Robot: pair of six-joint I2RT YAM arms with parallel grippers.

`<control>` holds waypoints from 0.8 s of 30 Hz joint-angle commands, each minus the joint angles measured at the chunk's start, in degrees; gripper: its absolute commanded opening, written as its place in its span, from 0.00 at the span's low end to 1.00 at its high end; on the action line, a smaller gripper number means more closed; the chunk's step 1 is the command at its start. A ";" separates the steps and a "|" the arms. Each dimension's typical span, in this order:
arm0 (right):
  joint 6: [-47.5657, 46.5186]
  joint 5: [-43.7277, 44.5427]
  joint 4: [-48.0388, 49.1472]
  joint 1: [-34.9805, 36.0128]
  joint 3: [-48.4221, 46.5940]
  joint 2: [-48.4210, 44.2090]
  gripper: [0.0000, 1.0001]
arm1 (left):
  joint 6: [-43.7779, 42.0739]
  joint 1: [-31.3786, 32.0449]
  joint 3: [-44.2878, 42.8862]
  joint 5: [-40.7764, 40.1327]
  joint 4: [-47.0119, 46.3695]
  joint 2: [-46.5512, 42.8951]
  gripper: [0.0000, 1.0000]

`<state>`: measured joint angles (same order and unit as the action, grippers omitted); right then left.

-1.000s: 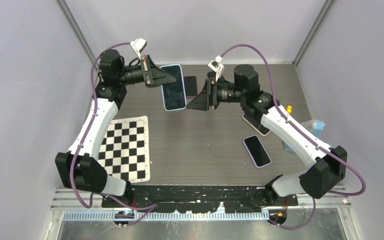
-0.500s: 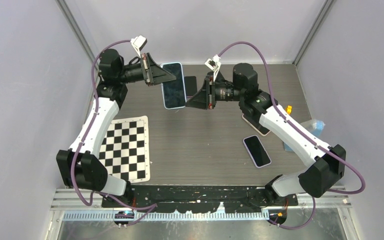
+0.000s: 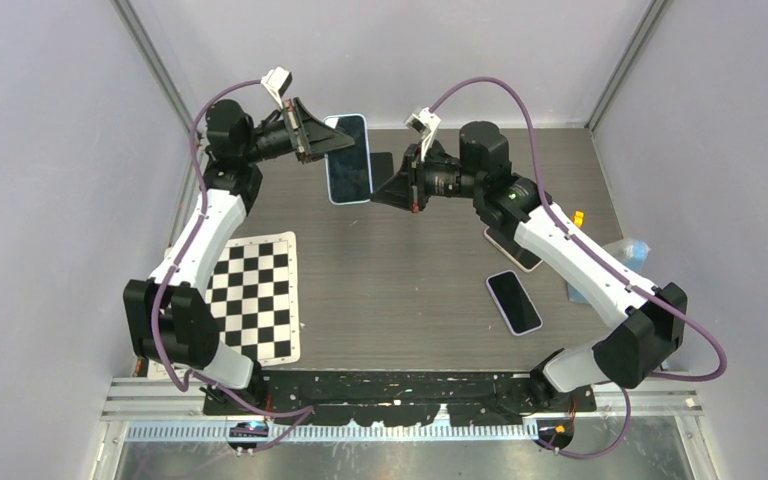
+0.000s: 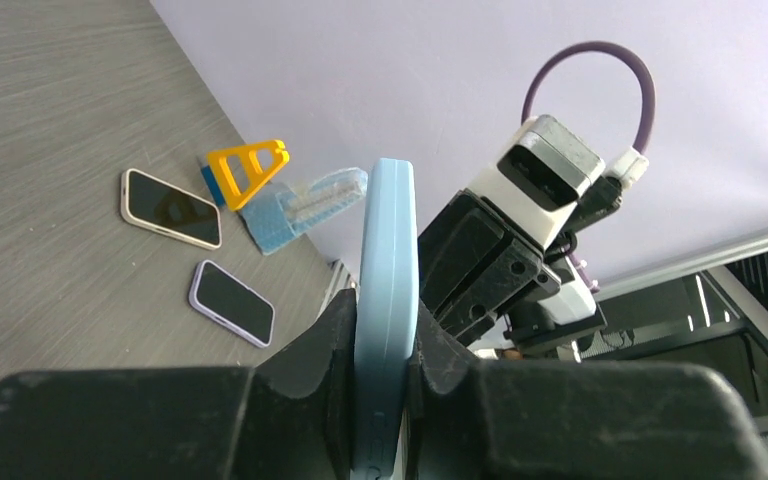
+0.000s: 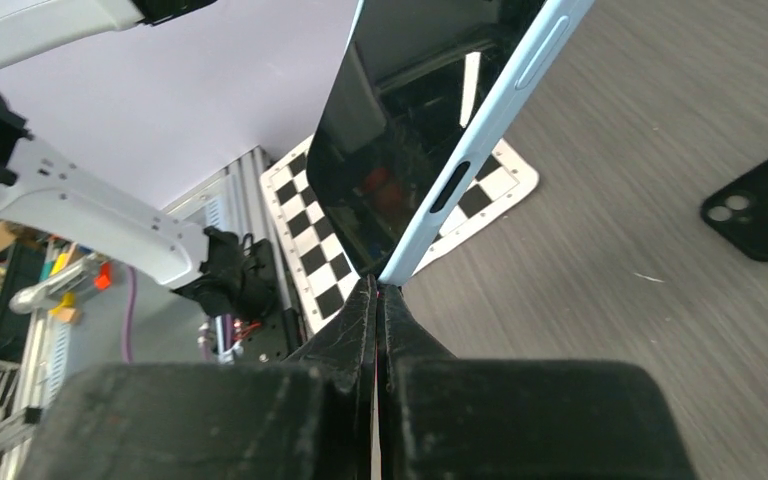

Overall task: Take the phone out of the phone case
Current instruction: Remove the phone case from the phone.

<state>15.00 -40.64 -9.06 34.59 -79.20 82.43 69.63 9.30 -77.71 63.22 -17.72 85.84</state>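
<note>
Left wrist – left jaws clamp phone case (image 4: 385, 280) – right jaws closed

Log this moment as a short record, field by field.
phone: in its blue case, held off the table, screen showing
left claw: shut on the phone, front and back
right claw: shut, tips at a corner of the case; whether they pinch its lip cannot be told
on table: lilac phone, black case, checkerboard
task state: phone not yet out of the case
</note>
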 commanded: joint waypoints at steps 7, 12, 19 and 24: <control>-4.51 27.10 0.72 1.88 1.29 6.14 0.01 | 16.77 3.75 -2.23 2.02 -9.26 -2.88 0.00; -3.90 33.96 0.72 1.81 2.13 6.27 0.01 | 14.88 2.53 -4.03 1.83 -8.06 -2.85 0.00; -0.07 42.57 0.80 0.60 3.47 5.57 0.01 | 15.19 0.14 -3.85 1.23 -7.39 -3.42 0.00; 2.50 42.97 0.60 -0.25 3.65 5.31 0.01 | 15.28 -0.14 -3.68 0.65 -7.01 -3.62 0.00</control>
<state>15.64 -5.02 -6.04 35.55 -76.75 86.41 78.24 8.47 -77.87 58.70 -20.25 86.11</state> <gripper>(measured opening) 0.021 0.195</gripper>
